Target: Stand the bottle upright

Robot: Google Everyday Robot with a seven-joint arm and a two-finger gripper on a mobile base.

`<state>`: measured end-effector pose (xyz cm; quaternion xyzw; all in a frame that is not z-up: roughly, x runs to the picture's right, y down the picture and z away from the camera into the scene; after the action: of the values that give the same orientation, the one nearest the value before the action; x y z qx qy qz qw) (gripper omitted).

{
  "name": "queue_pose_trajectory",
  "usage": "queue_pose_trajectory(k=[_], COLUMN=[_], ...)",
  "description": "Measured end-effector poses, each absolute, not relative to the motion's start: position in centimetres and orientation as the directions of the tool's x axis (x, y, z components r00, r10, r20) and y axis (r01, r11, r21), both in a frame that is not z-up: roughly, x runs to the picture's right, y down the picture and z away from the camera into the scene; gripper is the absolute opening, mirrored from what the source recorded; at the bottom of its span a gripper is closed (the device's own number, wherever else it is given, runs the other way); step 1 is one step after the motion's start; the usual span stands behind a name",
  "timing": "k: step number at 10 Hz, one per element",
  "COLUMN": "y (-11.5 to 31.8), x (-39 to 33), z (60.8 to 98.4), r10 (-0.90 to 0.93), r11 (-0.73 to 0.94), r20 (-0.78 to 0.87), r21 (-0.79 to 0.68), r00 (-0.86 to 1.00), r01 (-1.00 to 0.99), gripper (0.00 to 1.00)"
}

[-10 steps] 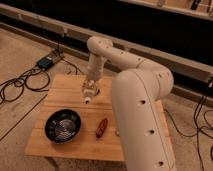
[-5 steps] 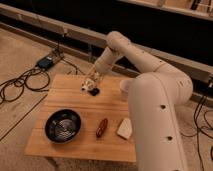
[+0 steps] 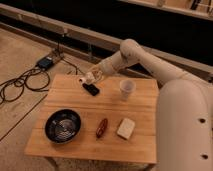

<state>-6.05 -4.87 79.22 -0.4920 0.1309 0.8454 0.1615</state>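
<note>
- One small clear plastic bottle (image 3: 88, 77), pale yellowish in the body with a white cap, is my target. It hangs tipped over, cap pointing left, well above the light wooden table (image 3: 62, 97) near its far edge, left of centre.
- My two-finger gripper (image 3: 94, 76) sits at that same spot, on the end of the white arm reaching in from the right. Its fingers are drawn together and, as far as I can make out, clamped around the bottle's body.
- I judge the bottle light, thin-walled and slick, so a hard squeeze would buckle it. I'd hold it across the mid-body, leaving the base free to meet the wood. With its narrow foot it could topple on release.
- A small black shape (image 3: 91, 90) lies on the table directly below the gripper. It is an object, not a shadow, and I'd set the base down clear of it.
- A translucent whitish cup (image 3: 127, 89) stands upright to the right, apart from the gripper.
- A round black bowl (image 3: 63, 125) sits toward the near-left corner.
- A reddish-brown oblong object (image 3: 102, 127) and a pale rectangular block (image 3: 126, 128) lie side by side by the near edge.
</note>
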Motion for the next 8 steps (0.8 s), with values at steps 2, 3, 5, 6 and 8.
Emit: queue_pose_trajectory(k=[2,3,5,6,8], y=[-3.5,-2.8,-2.0,-1.5,-1.4], x=[-6.2,-6.5,-6.6,-6.1,-6.2], z=[78.1,77.4,76.5,76.2,76.2], r10=[0.084,0.060,0.027,0.024,0.024], r11=[-0.944,-0.957,-0.976,-0.983,-0.985], r20=[-0.887,-0.896,-0.909,-0.910,-0.910], r21=[0.074,0.073,0.066,0.053,0.050], r00=[-0.454,-0.439,-0.415,-0.414,-0.414], r01=[-0.321,-0.282,-0.208,-0.174,-0.168], gripper=[0.00,0.00,0.00,0.00,0.00])
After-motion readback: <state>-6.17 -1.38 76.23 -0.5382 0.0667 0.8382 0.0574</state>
